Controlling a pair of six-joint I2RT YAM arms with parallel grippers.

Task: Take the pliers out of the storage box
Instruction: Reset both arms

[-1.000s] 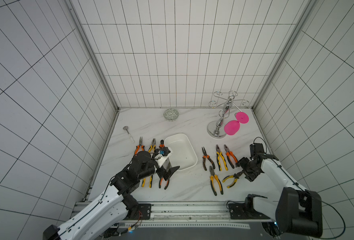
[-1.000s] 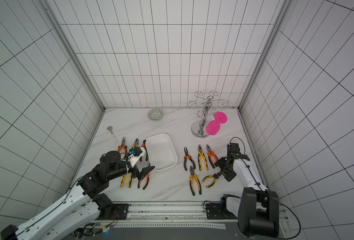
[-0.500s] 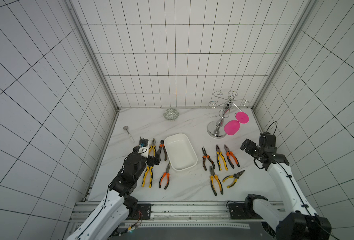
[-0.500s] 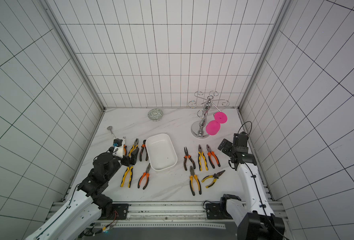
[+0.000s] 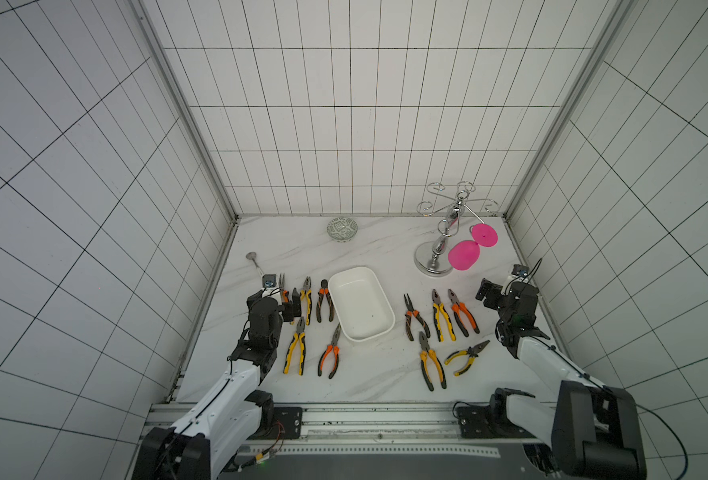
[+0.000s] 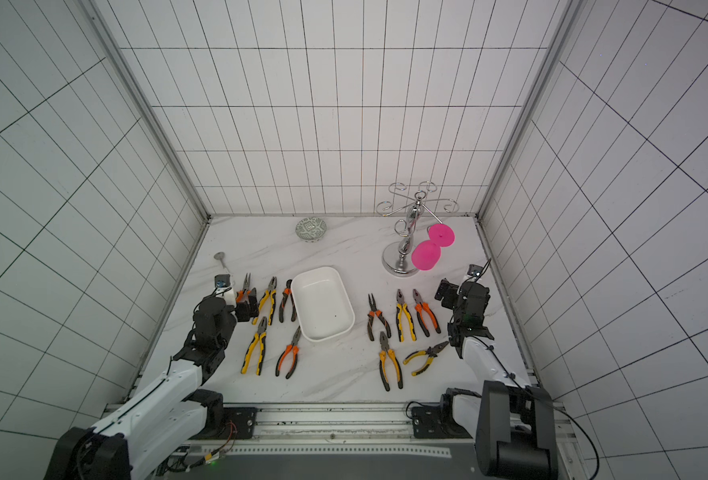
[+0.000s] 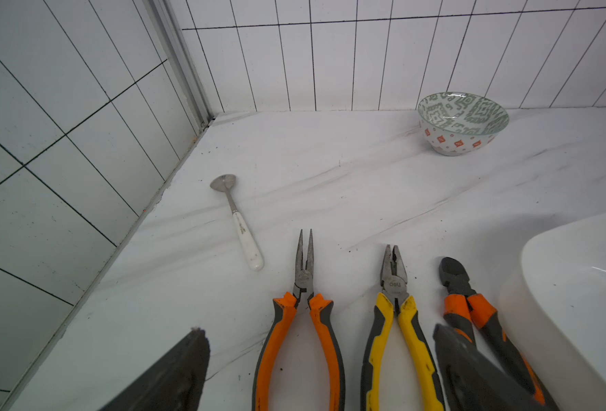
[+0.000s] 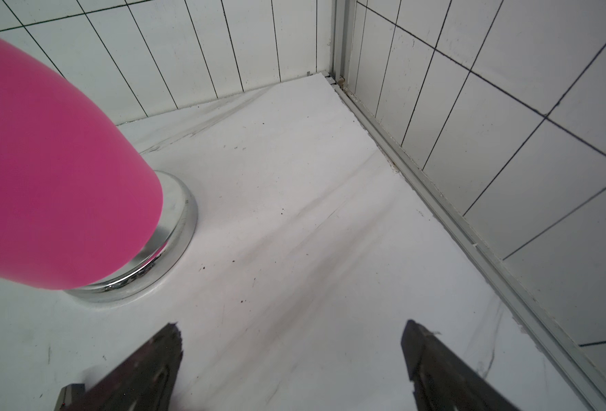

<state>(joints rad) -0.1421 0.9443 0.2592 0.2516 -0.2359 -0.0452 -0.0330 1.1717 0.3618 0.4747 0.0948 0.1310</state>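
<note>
Both arms wear glossy white shells between black joints: left arm (image 5: 236,386), right arm (image 5: 543,357). Each has one large, boxy black housing (image 5: 593,428). A thin black cable (image 5: 532,270) loops at the right wrist. Red and orange wires (image 5: 277,432) trail near the left arm's mount. The left gripper (image 7: 317,329) and right gripper (image 8: 292,323) have dark, scuffed, wedge-shaped fingers (image 8: 141,370).

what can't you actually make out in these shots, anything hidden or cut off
Top views: the left gripper covers the handles of the orange needle-nose pliers.
Left wrist view: the handles of three pliers and most of the storage box run off the frame's edges.
Right wrist view: the pink glass hides the stem of the stand; only its base shows.
Top views: the dark speck in the box is too small to identify.
</note>
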